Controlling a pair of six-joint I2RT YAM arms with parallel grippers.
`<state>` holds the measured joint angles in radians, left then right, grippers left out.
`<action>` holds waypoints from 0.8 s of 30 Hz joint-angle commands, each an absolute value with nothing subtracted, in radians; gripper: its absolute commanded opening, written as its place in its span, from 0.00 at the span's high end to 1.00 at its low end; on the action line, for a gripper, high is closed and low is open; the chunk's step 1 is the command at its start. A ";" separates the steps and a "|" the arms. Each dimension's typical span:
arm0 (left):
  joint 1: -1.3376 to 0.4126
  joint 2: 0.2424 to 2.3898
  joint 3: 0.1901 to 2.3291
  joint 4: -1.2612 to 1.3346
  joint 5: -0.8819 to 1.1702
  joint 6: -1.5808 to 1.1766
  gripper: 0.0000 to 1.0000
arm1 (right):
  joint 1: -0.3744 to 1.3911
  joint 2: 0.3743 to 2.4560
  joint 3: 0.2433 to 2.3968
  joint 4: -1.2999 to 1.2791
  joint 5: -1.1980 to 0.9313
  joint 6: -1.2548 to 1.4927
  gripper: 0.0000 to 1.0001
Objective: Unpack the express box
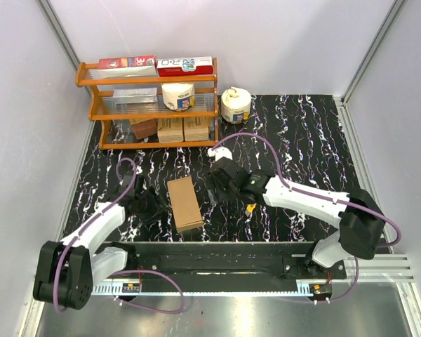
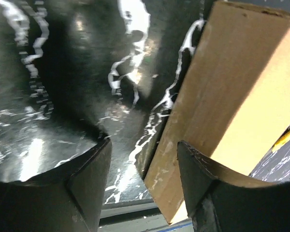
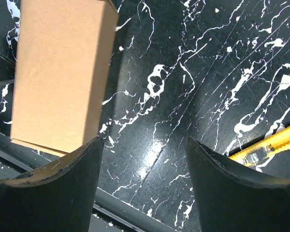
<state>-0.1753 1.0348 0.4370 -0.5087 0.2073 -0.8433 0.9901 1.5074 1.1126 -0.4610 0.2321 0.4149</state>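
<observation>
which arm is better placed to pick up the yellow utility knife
Right, likely: the yellow utility knife lies just beside the open right gripper; the left gripper sits across the express box.

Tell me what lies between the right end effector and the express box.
Only bare table separates the right end effector from the express box, seen in the top external view; the yellow cutter lies on the other side.
</observation>
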 commanded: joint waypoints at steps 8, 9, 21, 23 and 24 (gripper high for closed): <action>-0.328 1.275 0.492 -0.352 0.218 -0.835 0.43 | 1.028 1.563 1.172 -0.468 0.304 0.391 0.23; -0.334 1.284 0.495 -0.330 0.228 -0.825 0.43 | 1.025 1.569 1.173 -0.469 0.304 0.394 0.23; -0.350 1.292 0.577 -0.394 0.126 -0.808 0.47 | 1.028 1.634 1.221 -0.534 0.333 0.459 0.15; -0.350 1.247 0.572 -0.403 0.097 -0.810 0.46 | 1.028 1.647 1.230 -0.543 0.340 0.460 0.17; -0.350 1.229 0.568 -0.405 0.094 -0.811 0.45 | 1.028 1.652 1.232 -0.546 0.341 0.463 0.17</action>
<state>-0.3496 1.2972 0.5575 -0.3267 0.2188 -0.8215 1.0187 1.6306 1.1770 -0.5220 0.2993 0.4389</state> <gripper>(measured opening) 0.536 0.838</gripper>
